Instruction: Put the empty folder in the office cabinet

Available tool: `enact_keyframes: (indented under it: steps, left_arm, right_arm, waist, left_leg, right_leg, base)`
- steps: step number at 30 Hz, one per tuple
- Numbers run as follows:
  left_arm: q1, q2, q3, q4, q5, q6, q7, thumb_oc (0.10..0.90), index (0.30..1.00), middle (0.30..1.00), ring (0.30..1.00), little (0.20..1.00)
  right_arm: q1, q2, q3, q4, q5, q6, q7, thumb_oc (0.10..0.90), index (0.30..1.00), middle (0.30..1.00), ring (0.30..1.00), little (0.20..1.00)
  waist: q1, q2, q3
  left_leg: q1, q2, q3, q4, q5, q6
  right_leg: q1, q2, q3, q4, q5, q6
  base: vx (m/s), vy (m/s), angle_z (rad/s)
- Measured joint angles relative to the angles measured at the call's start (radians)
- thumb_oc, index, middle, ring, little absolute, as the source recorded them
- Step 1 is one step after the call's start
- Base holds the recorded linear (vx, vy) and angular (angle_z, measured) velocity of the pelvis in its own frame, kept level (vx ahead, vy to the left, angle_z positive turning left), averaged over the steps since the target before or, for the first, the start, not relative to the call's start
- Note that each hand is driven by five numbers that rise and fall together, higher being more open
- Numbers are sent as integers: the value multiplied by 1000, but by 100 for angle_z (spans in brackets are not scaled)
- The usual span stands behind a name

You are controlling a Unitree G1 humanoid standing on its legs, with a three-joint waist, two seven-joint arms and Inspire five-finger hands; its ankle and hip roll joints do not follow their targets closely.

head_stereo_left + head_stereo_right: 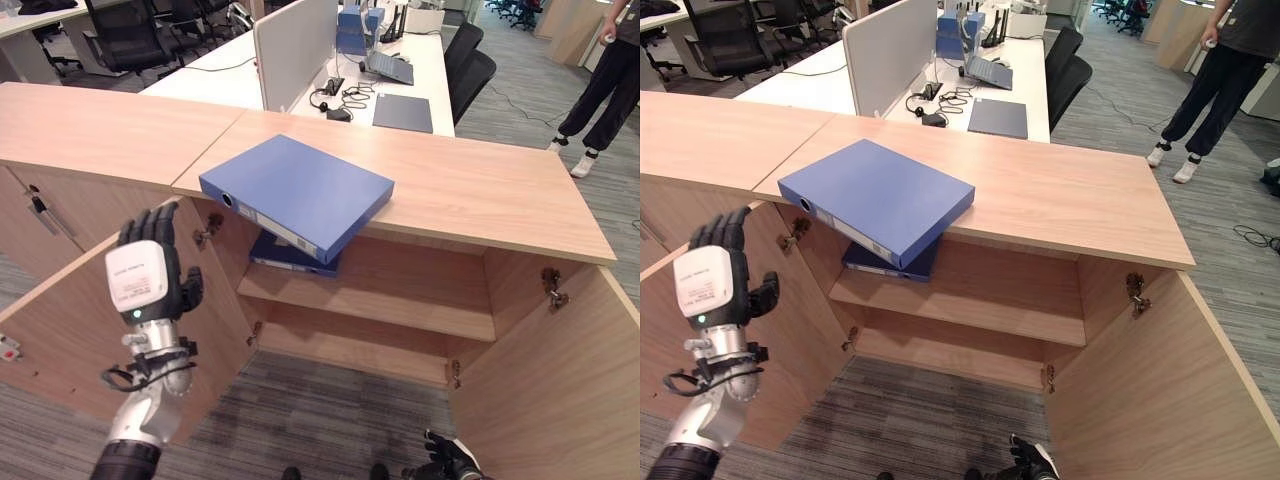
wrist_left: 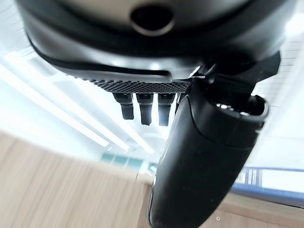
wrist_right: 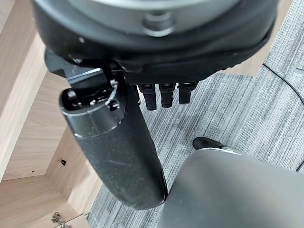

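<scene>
On the front edge of the cabinet's tabletop (image 1: 480, 185) the blue ring-binder folder (image 1: 300, 192) lay flat and skewed, one corner jutting out past the edge above the open compartment. A second blue folder (image 1: 290, 256) lay on the upper shelf (image 1: 400, 290) directly beneath it. Both cabinet doors stood open: left door (image 1: 70, 330), right door (image 1: 560, 370). The left hand (image 1: 148, 268) was raised in front of the left door, fingers straight and spread, holding nothing, apart from the folder. The right hand (image 3: 142, 95) hung low over the carpet near the right door; its fingers looked relaxed rather than clenched and it held nothing.

Judgement: the step in hand was the reach for the folder on the tabletop; no grasp had been made yet. To do it well, the left hand should take the overhanging corner, fingers below and thumb on top. It should draw the folder clear of the edge, keep it level and slide it onto the upper shelf beside or over the stored folder. Risk: the folder could tip off the edge if it is nudged before it is gripped.

A person (image 1: 600, 80) stood well back by the desks.
</scene>
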Motion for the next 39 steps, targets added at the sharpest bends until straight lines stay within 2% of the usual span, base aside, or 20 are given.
enact_keyframes:
  steps: [1,2,5,6,10,16,20,25,39]
  left_arm:
    - [-1,14,0,-3,9,-1,0,800,900,900,900,900]
    - [-3,71,-3,-16,35,-5,-2,800,900,900,900,900]
    - [-18,123,-14,-22,65,-9,-12,800,900,900,900,900]
    - [-21,185,-26,-21,95,-26,-33,800,900,900,900,900]
    - [-57,252,-72,-22,115,-69,-62,800,900,900,900,900]
    - [-89,260,-149,-19,113,-122,-114,800,900,900,900,900]
    - [-108,260,-202,-7,112,-138,-144,800,900,900,900,900]
    - [-124,258,-248,5,112,-159,-165,800,900,900,900,900]
    - [-242,258,-355,70,113,-159,-197,800,900,900,900,900]
  right_arm:
    - [0,0,0,0,0,-1,1,800,900,900,900,900]
    - [0,-3,0,2,0,-7,9,800,900,900,900,900]
    - [1,-4,0,3,1,-11,18,800,900,900,900,900]
    - [-2,-4,0,2,1,-13,24,800,900,900,900,900]
    - [0,-12,0,2,1,-14,34,800,900,900,900,900]
    - [-2,-15,-1,2,19,-21,36,800,900,900,900,900]
    - [-2,-16,-2,3,23,-23,37,800,900,900,900,900]
    - [-4,-17,-2,3,41,-28,37,800,900,900,900,900]
    - [-2,-33,-1,6,45,-32,37,800,900,900,900,900]
  waist:
    - [0,0,0]
    - [0,3,0]
    - [1,10,-1]
    - [0,10,-1]
    - [-1,20,-2]
    - [-14,26,-1]
    - [-31,28,-1]
    - [-31,35,0]
    - [-31,38,-1]
  left_leg:
    - [0,0,1,0,0,-1]
    - [1,1,7,0,-1,-1]
    - [1,1,9,0,-1,-2]
    - [0,3,12,0,-1,-3]
    - [0,3,13,0,-4,-7]
    - [-2,4,20,0,-4,-8]
    - [-1,4,21,0,-5,-8]
    - [1,6,35,0,-4,-4]
    - [3,8,38,0,-1,-7]
  right_leg:
    - [0,0,0,0,0,0]
    - [0,1,2,0,0,0]
    - [-1,1,2,0,0,0]
    - [-3,2,4,0,1,0]
    - [-3,3,4,0,1,0]
    - [-11,4,17,0,3,0]
    - [-12,5,20,0,2,1]
    - [-14,7,28,0,4,0]
    - [-13,9,30,0,8,0]
  base:
    - [0,0,0]
    - [-4,-1,-3]
    - [0,0,0]
    - [1,3,-4]
    - [0,1,-1]
    - [6,-2,-5]
    - [29,0,-1]
    - [-1,-2,-5]
    - [13,2,-1]
